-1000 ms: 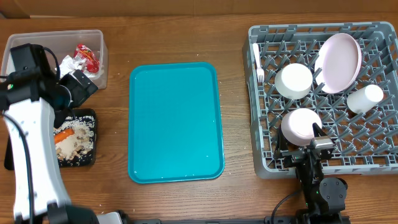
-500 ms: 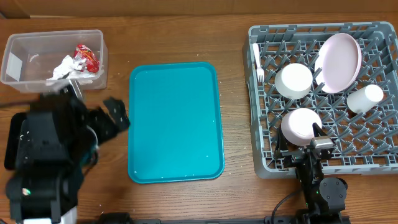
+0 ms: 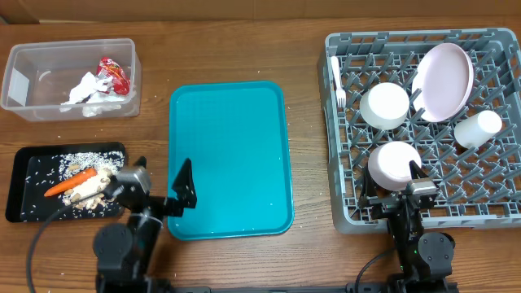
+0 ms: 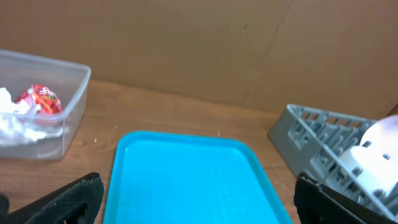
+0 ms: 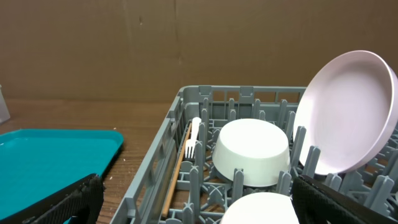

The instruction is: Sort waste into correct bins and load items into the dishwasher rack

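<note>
Where brown board [image 4: 186, 43] backs it | wood table [image 3: 309, 163] | teal tray [image 3: 229, 159] mid | rack [image 3: 332, 146] right

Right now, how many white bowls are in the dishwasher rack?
2, both in the dishwasher rack: the rear bowl just left of the tilted plate, the front bowl toward the rack's near edge. None seems hidden.

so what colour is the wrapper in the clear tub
The wrapper is red, with bits of white; the overhead view shows it best.
</note>
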`<state>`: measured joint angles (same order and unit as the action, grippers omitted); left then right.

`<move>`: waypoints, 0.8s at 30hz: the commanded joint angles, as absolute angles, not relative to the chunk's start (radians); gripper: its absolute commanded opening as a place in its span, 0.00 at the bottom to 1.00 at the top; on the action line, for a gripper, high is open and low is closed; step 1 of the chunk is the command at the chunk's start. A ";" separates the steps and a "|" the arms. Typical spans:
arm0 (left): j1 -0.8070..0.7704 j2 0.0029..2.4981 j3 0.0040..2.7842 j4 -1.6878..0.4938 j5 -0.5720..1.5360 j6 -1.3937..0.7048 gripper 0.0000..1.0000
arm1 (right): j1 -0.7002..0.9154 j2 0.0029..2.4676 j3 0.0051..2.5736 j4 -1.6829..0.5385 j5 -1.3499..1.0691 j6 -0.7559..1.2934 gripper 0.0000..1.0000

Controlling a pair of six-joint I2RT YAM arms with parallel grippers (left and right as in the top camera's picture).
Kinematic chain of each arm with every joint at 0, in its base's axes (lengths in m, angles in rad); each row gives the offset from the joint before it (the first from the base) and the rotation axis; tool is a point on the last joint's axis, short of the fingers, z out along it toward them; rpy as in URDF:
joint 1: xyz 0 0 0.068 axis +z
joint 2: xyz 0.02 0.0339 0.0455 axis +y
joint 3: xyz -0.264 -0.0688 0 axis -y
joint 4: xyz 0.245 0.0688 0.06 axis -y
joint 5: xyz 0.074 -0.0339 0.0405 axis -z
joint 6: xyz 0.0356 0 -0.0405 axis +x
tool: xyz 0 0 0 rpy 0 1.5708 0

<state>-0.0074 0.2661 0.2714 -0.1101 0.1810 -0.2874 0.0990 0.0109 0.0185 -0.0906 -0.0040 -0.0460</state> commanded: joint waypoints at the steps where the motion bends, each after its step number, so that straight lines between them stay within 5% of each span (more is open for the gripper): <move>1: -0.014 0.154 0.156 -0.046 0.175 -0.274 1.00 | 0.098 0.002 0.008 -0.084 -0.009 -0.049 1.00; 24: 0.047 0.004 0.012 -0.091 -0.007 -0.299 1.00 | 0.098 0.003 0.008 -0.084 -0.009 -0.049 1.00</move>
<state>0.0414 0.0151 0.0177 -0.0925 0.0093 -0.3107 0.0990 0.0109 0.0185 -0.0902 -0.0036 -0.0460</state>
